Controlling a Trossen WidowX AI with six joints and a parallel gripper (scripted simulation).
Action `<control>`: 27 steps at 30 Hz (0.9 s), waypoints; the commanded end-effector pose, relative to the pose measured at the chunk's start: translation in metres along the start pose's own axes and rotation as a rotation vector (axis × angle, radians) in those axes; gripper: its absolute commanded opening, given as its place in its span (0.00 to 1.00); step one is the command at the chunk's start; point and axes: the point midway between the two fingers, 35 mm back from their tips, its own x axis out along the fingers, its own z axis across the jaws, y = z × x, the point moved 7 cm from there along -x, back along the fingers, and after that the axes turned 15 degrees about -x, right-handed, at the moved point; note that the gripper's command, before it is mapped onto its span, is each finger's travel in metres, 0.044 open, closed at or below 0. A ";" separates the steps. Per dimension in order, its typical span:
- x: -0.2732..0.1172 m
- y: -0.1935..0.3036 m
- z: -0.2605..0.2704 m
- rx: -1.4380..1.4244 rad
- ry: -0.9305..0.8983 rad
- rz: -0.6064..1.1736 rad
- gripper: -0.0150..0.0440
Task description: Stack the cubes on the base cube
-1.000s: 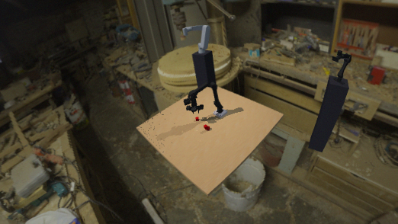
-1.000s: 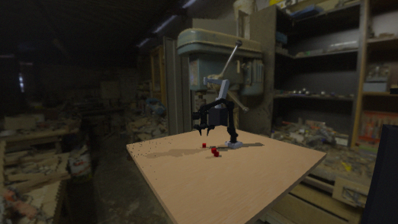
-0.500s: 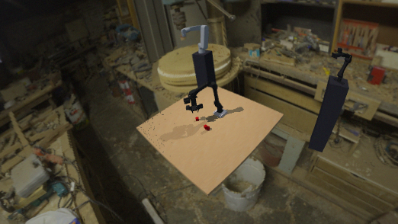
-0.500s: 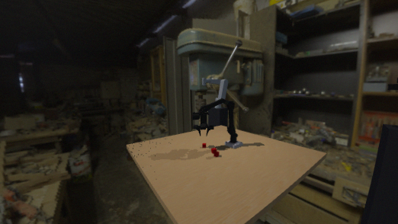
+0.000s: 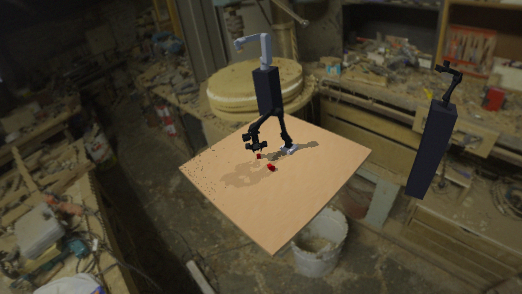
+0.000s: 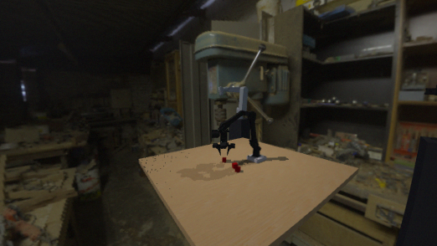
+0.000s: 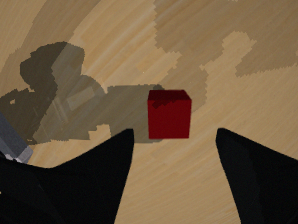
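A loose red cube (image 5: 258,156) (image 6: 223,160) (image 7: 169,118) sits alone on the wooden table (image 5: 280,220) (image 6: 259,209). My gripper (image 5: 257,150) (image 6: 224,154) (image 7: 176,135) is open and empty, pointing down just above this cube. In the wrist view the cube lies between the two fingertips, a little nearer the left one, with space on both sides. Two more red cubes are together nearer the top and exterior views: an upper one (image 5: 270,165) (image 6: 234,165) and a lower one (image 5: 272,169) (image 6: 238,169). The upper one appears to rest offset on the lower; they are too small to judge level or exact overlap.
The arm's pale base (image 5: 288,149) (image 6: 256,159) stands to the right of the lone cube, and its edge (image 7: 15,145) shows at the left of the wrist view. The arm's shadow falls across the table around the cube. Other arms on dark pedestals stand beyond the table.
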 end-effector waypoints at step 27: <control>0.041 0.000 0.002 -0.006 -0.014 0.000 0.57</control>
